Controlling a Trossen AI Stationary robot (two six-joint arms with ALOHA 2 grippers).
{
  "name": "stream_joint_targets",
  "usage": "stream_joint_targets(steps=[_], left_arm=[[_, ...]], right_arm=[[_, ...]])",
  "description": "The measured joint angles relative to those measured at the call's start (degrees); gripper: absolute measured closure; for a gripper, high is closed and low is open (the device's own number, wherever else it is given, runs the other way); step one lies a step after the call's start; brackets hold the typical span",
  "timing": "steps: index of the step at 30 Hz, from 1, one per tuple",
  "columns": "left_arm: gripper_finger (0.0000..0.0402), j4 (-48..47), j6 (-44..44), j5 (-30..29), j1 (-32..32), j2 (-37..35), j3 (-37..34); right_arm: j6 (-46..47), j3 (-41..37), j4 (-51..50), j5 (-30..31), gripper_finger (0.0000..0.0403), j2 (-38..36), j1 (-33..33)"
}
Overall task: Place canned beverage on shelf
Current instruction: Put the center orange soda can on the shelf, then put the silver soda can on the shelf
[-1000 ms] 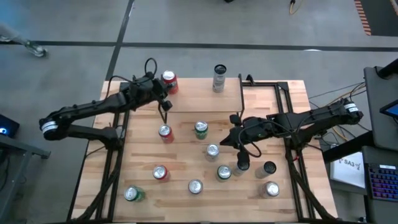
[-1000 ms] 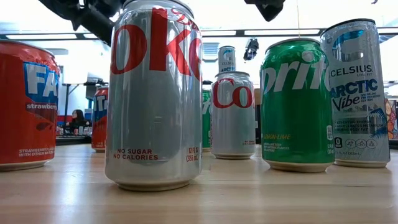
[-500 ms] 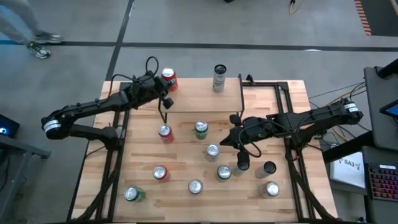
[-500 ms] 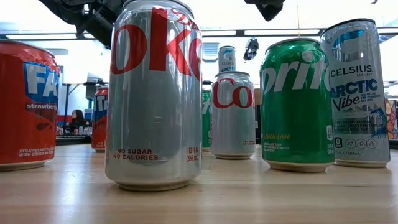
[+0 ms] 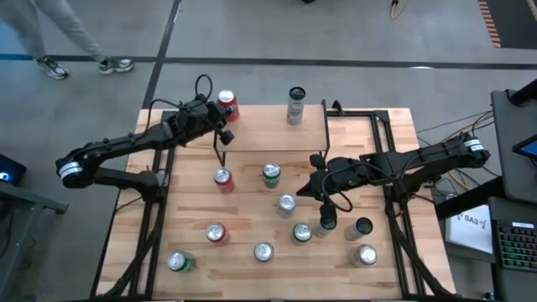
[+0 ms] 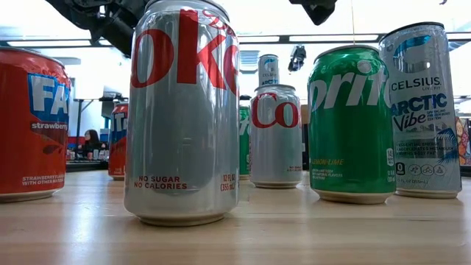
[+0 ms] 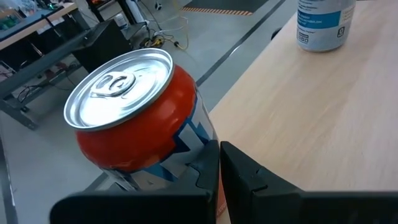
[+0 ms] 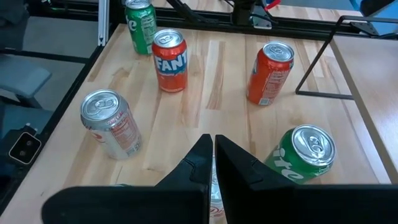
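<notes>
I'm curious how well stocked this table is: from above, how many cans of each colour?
Red cans: 3
Green cans: 3
Silver or white cans: 6
Total: 12

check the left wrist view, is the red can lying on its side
No, the red can stands upright on the shelf, its silver lid facing up.

high: overhead, straight down, whole table (image 5: 252, 226) | low: tabletop level, facing across, close to Diet Coke can (image 6: 183, 110) | left wrist: close on red can (image 7: 134, 118), also in high (image 5: 227, 106) | right wrist: angled down over cans
</notes>
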Motion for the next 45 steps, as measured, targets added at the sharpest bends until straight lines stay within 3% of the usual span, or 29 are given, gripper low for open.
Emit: stream_joint_targets(steps=[10, 19, 35, 45], left_arm=[[0.0402, 0.02, -0.72, 0.06, 0.12, 0.0, 0.0], [0.0402, -0.41, -5.02, 5.18, -2.68, -0.76, 0.0], [0.0402, -1.16, -6.26, 5.18, -17.75, -6.07, 0.0], [0.0402, 0.56, -0.62, 5.18, -27.5, -7.79, -0.43]], right_arm=[[0.39, 0.0, 0.0, 0.01, 0.0394, 0.0, 0.0], [0.73, 0.0, 0.0, 0.0, 0.0394, 0.0, 0.0], [5.44, 0.02, 1.81, 3.63, 0.0394, -0.01, 0.0], [11.53, 2.13, 4.51, 5.01, 0.0394, 3.65, 0.0]])
